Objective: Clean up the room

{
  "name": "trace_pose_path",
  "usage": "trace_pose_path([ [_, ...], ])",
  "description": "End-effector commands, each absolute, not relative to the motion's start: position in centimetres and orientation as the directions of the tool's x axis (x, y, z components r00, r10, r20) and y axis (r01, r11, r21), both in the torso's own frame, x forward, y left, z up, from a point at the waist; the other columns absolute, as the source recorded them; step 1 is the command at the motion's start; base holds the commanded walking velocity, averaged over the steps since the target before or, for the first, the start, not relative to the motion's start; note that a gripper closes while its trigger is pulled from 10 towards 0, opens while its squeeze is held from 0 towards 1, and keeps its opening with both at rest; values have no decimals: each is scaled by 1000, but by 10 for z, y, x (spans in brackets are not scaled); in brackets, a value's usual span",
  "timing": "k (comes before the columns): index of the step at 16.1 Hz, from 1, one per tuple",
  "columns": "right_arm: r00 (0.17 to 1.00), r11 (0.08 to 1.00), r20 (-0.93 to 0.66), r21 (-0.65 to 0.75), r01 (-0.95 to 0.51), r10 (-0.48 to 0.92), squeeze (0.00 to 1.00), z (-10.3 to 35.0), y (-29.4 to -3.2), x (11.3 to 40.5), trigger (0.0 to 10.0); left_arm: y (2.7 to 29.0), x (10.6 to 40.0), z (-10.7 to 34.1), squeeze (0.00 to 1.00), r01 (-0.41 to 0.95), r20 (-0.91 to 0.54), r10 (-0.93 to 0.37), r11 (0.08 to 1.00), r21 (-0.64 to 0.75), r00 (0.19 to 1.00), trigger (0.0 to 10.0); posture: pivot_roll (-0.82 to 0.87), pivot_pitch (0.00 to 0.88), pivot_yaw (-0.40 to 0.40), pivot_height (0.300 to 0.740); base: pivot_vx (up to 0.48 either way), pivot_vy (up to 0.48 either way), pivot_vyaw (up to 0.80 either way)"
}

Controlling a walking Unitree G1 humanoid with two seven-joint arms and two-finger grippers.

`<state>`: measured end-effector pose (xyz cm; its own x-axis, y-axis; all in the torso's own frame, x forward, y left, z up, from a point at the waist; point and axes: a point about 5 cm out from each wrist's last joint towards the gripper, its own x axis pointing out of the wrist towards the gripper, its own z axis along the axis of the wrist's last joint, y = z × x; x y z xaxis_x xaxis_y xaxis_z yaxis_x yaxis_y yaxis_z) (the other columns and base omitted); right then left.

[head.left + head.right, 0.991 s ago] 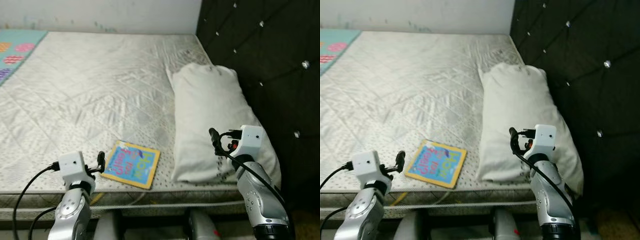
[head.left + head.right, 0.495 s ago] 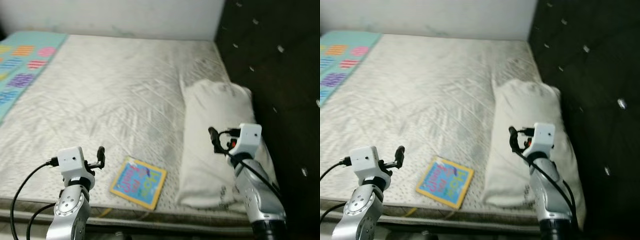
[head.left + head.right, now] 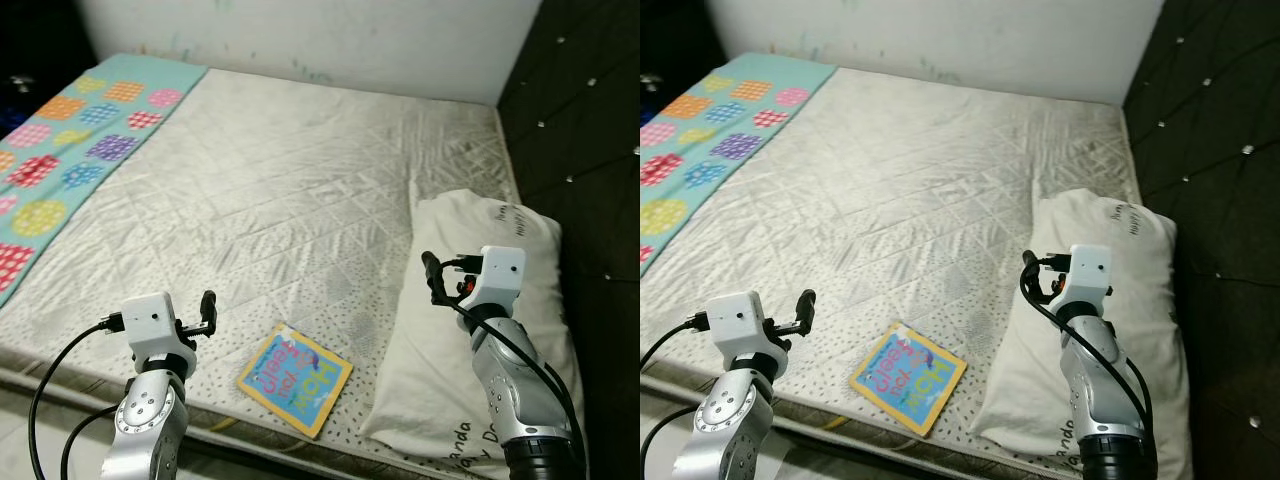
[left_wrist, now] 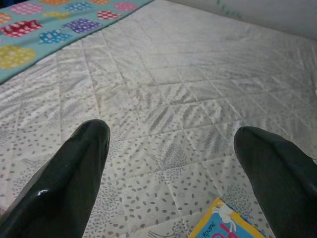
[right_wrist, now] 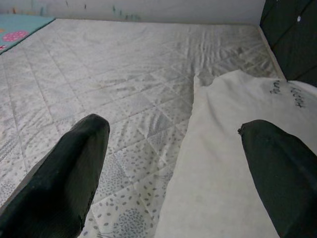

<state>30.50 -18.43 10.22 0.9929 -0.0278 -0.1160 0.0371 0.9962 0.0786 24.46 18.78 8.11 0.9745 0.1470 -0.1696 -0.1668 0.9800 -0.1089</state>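
Book (image 3: 294, 378) lies flat near the bed's (image 3: 300, 200) front edge, just beside the pillow (image 3: 480, 330). Thin, light and stiff, it is likely best pinched at a corner or slid off the edge. Left claw (image 4: 171, 163) and right claw (image 5: 173, 163) hover, fingers apart. Camera has swung since earlier; a patterned blanket (image 3: 70, 150) has come further into view.

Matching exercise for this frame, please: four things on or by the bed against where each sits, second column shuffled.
Things:
1. book
2. pillow
3. blanket
4. headboard

Places:
A. dark tufted panel along the bed's right side
B. lying along the right side of the mattress
C. spread over the far left part of the mattress
D. flat near the mattress's front edge

Pairs: 1-D, 2-B, 3-C, 4-A
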Motion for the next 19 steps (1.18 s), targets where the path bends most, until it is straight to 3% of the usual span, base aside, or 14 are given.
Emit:
trace_pose_path([
  [1, 990, 996, -127, 72, 61, -52, 0, 98, -189, 303, 10000, 187, 243, 84, 0, -159, -153, 143, 982, -100, 978, 10000, -88, 0, -13, 740, 0, 0, 0],
  [17, 992, 996, -115, 66, 58, -50, 0, 98, -188, 303, 10000, 186, 243, 83, 0, -154, -156, 137, 983, -104, 978, 10000, -88, 0, -13, 740, 0, 0, 0],
  [19, 994, 998, -100, 53, -33, 38, 0, 96, -182, 301, 10000, 179, 252, 85, 0, -132, -140, 108, 976, -173, 984, 10000, -100, 0, -18, 740, 0, 0, 0],
])
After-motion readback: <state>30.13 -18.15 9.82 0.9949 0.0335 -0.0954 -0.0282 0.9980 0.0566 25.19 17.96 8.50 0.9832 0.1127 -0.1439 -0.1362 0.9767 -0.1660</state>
